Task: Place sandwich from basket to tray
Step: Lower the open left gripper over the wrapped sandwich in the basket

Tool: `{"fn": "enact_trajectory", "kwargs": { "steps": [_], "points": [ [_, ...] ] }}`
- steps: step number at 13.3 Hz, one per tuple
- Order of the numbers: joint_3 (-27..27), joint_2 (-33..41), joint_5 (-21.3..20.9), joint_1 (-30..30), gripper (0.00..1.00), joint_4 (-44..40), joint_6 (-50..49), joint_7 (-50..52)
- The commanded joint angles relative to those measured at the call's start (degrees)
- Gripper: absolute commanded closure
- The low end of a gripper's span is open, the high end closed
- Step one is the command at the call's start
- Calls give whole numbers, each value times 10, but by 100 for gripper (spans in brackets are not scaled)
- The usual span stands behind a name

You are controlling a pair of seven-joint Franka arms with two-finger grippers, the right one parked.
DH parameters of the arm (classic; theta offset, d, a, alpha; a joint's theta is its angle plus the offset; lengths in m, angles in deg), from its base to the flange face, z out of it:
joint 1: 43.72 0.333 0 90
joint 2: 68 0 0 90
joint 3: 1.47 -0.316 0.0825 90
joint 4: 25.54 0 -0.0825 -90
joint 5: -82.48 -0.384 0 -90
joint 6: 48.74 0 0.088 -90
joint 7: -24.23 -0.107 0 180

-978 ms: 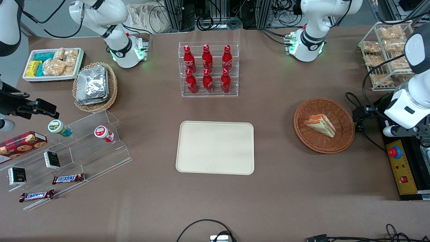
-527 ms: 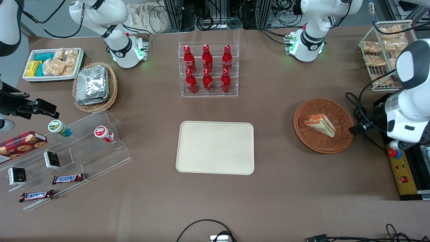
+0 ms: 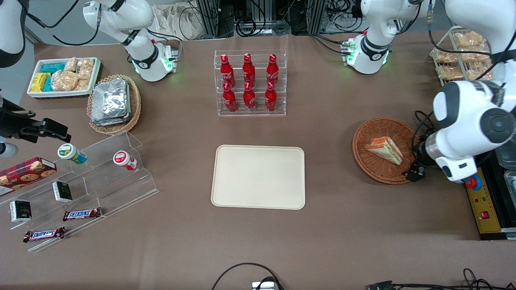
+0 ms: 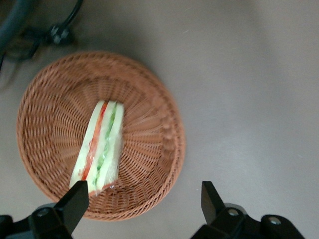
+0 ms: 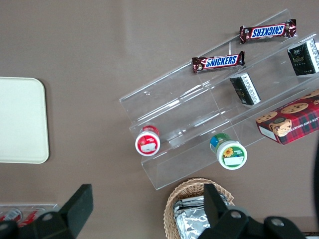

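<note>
The sandwich (image 3: pixel 384 149), a wedge of white bread with red and green layers, lies in the reddish-brown wicker basket (image 3: pixel 375 171) toward the working arm's end of the table. My left gripper (image 3: pixel 415 173) hangs above the basket's rim, on the side toward the working arm's end. In the left wrist view the gripper (image 4: pixel 144 194) is open and holds nothing. One black fingertip (image 4: pixel 77 196) stands over the end of the sandwich (image 4: pixel 98 147), the other over bare table outside the basket (image 4: pixel 149 149). The cream tray (image 3: pixel 258 177) lies flat at the table's middle.
A clear rack of red bottles (image 3: pixel 250 82) stands farther from the camera than the tray. A wire rack of snack bags (image 3: pixel 459 60), black cables (image 3: pixel 423 121) and a yellow control box (image 3: pixel 481 201) crowd the working arm's end. Acrylic steps with snacks (image 3: pixel 80 181) sit toward the parked arm's end.
The left arm has swung in over the table toward the basket. Its gripper moved from beside the basket's outer edge to above the rim. The sandwich has not moved.
</note>
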Motion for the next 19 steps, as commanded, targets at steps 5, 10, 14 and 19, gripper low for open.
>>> {"fn": "enact_trajectory", "kwargs": {
  "steps": [5, 10, 14, 19],
  "points": [
    [-5, 59, 36, -5, 0, 161, 75, 64],
    [-5, 56, 41, -2, 0, 184, 83, 61],
    [-6, 44, 40, -5, 0, 219, 150, 55],
    [-6, 37, 36, -5, 0, 238, 157, 5]
  ]
}}
